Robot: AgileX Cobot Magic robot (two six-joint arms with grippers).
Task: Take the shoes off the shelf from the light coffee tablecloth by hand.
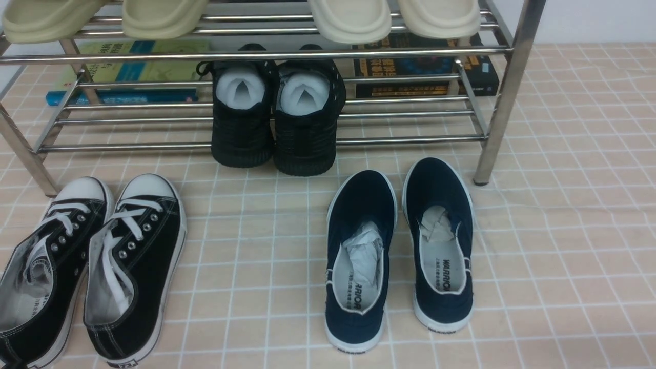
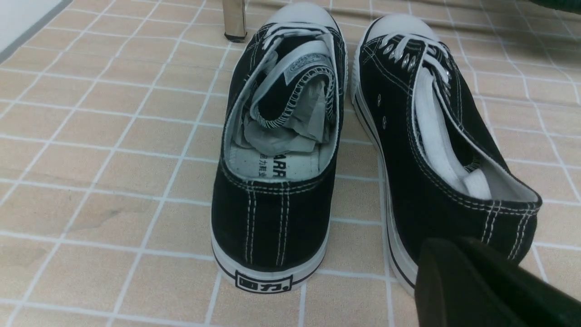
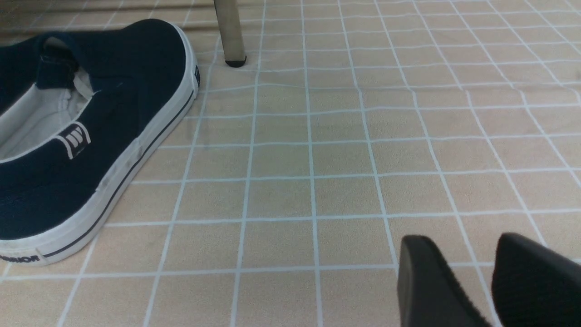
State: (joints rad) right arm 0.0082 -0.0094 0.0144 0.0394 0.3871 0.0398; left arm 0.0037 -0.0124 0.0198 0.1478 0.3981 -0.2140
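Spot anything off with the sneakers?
Yes: the left sneaker's tongue is folded down into the shoe over crumpled paper, and the right sneaker leans outward, its side sagging. No damage shows.

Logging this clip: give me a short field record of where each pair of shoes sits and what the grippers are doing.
black sneakers: on tablecloth, front left, off rack
navy slip-ons: on tablecloth, right of centre
black mesh shoes: lower tier of rack
cream slippers: upper tier
books: behind rack
left gripper: shut, empty, behind sneaker heel
right gripper: slightly open, empty
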